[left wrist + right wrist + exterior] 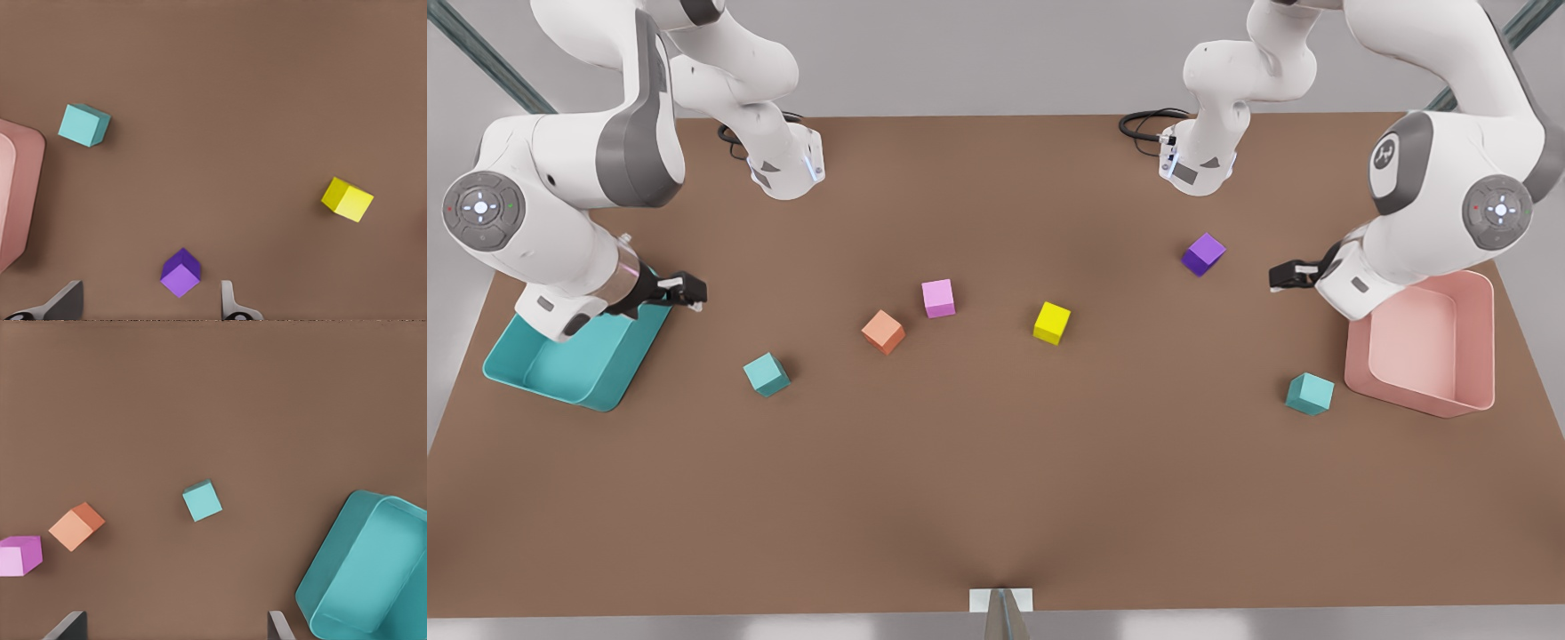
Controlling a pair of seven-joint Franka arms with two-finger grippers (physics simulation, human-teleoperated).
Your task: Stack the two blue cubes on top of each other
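Both pincers open & empty: left pincer over bench nr pink tray w/ one blue cube just beside tray, right pincer at teal tray, other blue cube nearby, cubes well apart.

Left gripper hangs over the brown table, fingers spread wide, and the purple cube sits beyond the fingertips, untouched. Well away from that purple cube lies a teal cube, near the pink tray. The yellow cube sits off alone.
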